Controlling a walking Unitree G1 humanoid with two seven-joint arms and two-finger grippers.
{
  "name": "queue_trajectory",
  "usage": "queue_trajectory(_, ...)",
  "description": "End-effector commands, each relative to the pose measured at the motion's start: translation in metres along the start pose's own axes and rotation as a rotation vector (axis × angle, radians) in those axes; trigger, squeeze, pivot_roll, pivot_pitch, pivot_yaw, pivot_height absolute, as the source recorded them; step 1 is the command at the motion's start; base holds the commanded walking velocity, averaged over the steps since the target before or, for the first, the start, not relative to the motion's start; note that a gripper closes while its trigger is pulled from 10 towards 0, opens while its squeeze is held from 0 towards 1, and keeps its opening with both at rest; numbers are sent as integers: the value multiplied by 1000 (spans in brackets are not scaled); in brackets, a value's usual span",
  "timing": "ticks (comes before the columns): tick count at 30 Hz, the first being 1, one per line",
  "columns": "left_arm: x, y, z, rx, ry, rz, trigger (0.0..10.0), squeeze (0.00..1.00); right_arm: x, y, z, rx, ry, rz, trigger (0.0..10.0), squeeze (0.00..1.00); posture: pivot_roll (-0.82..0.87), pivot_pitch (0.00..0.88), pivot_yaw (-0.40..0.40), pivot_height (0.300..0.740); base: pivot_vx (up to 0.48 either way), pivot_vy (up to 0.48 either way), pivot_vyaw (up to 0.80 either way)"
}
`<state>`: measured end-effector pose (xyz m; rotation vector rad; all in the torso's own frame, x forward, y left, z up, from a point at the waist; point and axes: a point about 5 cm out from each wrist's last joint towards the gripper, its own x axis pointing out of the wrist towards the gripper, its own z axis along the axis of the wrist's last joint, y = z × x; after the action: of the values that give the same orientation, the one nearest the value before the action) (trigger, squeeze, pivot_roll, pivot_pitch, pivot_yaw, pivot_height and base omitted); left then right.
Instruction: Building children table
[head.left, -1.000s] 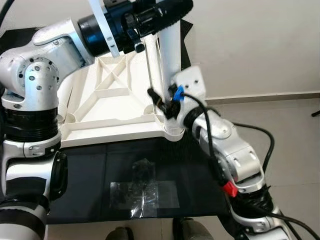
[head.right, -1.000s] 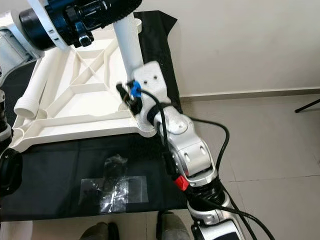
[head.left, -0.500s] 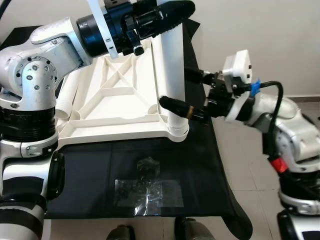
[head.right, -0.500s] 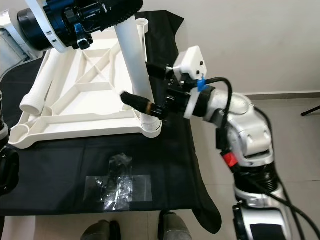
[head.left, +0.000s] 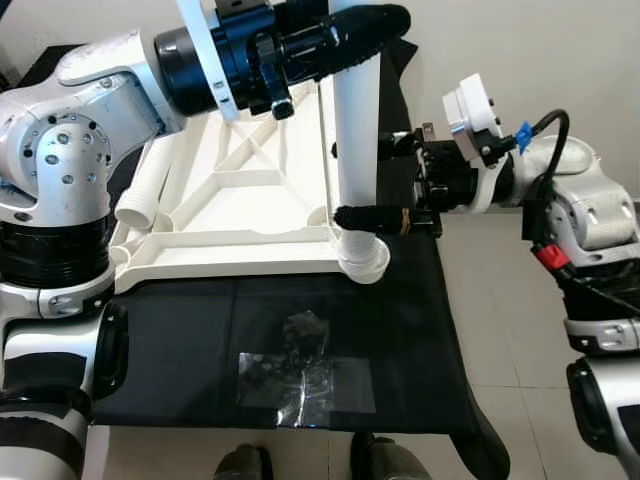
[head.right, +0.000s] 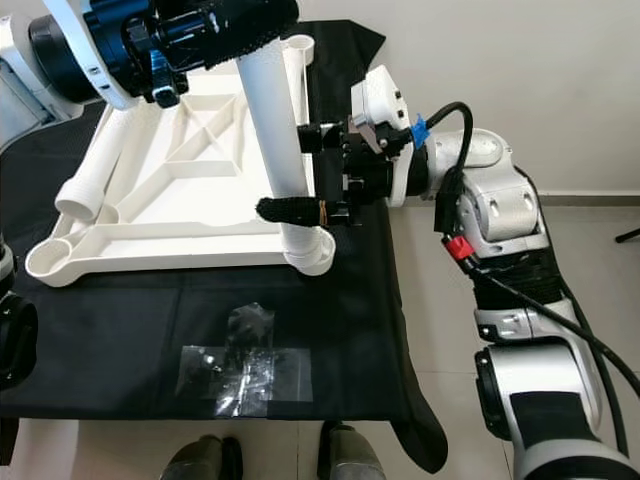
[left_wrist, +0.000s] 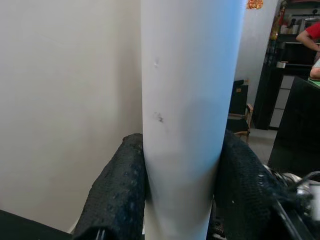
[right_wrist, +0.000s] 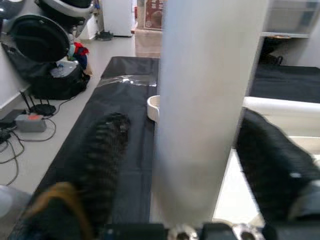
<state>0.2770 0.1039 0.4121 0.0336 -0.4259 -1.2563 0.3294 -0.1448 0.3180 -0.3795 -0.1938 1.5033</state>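
At centre frame, a leg (head.left: 357, 140) stands in the tabletop's (head.left: 240, 190) corner socket; the left gripper (head.left: 350, 30) clamps its top, the right gripper (head.right: 300, 170) straddles it, fingers spread. Other sockets look empty.

The right gripper (head.right: 300, 170) is coming back to the white leg (head.right: 280, 140). Earlier it was down by the table top's (head.right: 170, 180) corner; now its open fingers (head.right: 290, 210) are reaching around the leg.
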Motion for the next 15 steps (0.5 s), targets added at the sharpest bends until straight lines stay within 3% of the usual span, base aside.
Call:
queue_trajectory(1, 3, -6, -1, 2, 39, -38, 0, 0, 2, 0, 3, -31, 11, 43, 0, 0, 4, 201, 26, 740, 0, 0, 0)
queue_trajectory(7, 11, -20, 0, 19, 52, -78, 0, 0, 1, -7, 5, -62, 32, 127, 0, 0, 10, 212, 28, 740, 0, 0, 0)
queue_trajectory(15, 18, -25, 1, 34, 52, -92, 0, 0, -1, -8, 3, -67, 44, 157, 0, 0, 4, 212, 29, 740, 0, 0, 0)
